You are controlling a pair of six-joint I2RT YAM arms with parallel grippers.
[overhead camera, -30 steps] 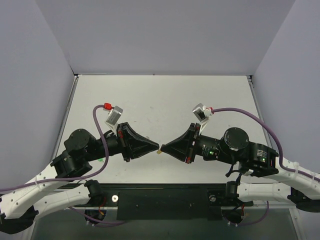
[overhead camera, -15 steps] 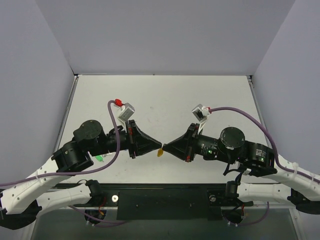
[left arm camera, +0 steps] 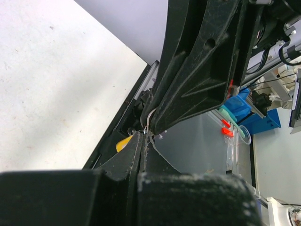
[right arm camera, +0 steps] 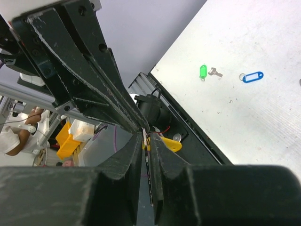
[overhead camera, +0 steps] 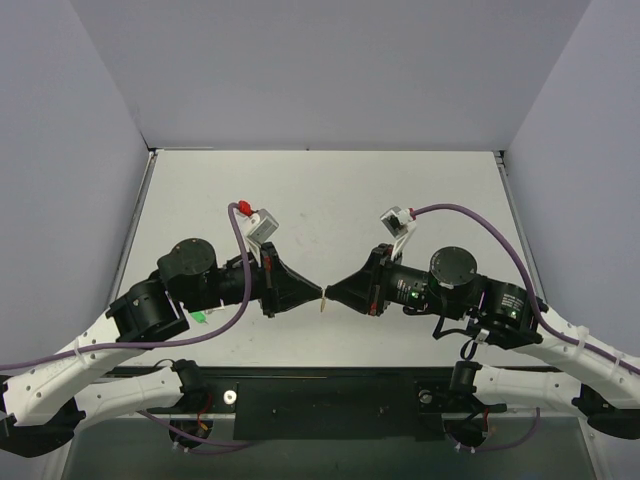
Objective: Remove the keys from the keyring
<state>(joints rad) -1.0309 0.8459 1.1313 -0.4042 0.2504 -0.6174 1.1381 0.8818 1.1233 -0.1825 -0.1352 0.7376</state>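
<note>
Both arms meet tip to tip in mid-air above the white desk [overhead camera: 400,190]. The left fingers [left arm camera: 131,157] are pressed together, apparently on the thin metal ring [left arm camera: 149,117] of the small yellow-orange oval plastic key tag [right arm camera: 171,144], which dangles just beside the tips. The right fingers [right arm camera: 131,155] are nearly closed on a thin grey sliver [right arm camera: 148,179], likely the tiny silver-grey metal key edge-on, but I cannot confirm this. To do it well, hold the ring steady and work the key round the coil toward its open end with small twists. Don't yank or the pinch may slip. The green plastic tag [right arm camera: 202,71] and the blue plastic tag [right arm camera: 253,76] lie on the desk, well apart from this.
</note>
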